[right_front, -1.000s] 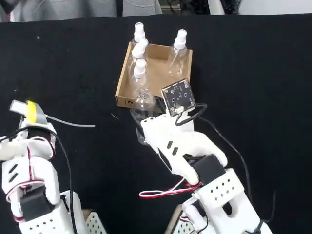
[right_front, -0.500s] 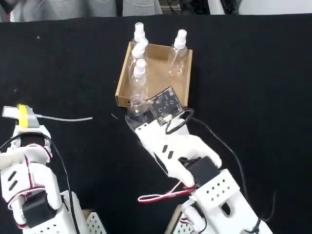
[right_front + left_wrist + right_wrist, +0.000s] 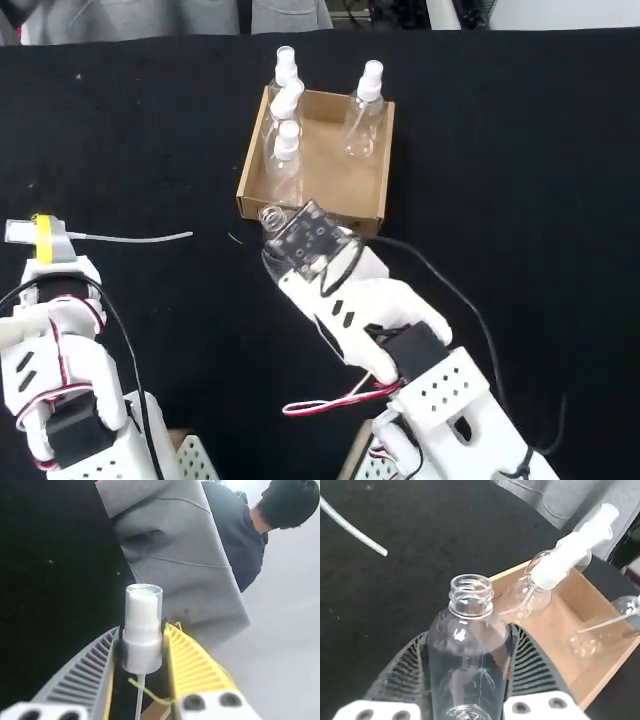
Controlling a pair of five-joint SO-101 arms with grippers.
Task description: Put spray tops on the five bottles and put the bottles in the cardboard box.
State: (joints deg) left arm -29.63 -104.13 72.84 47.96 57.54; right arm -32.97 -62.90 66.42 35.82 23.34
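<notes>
The table (image 3: 520,150) was covered in plain black. The box (image 3: 325,175) was made of plain brown cardboard. The bottles (image 3: 362,125) in it were clear and capped in white, and the held bottle (image 3: 467,645) was clear too. The top (image 3: 142,630) was white, its tube (image 3: 135,238) pale and translucent. The left gripper (image 3: 141,632) was ribbed, one finger yellow and the other grey; the right gripper (image 3: 468,635) was ribbed in black. The arms (image 3: 395,300) were white, with red and white wires (image 3: 320,398).
</notes>
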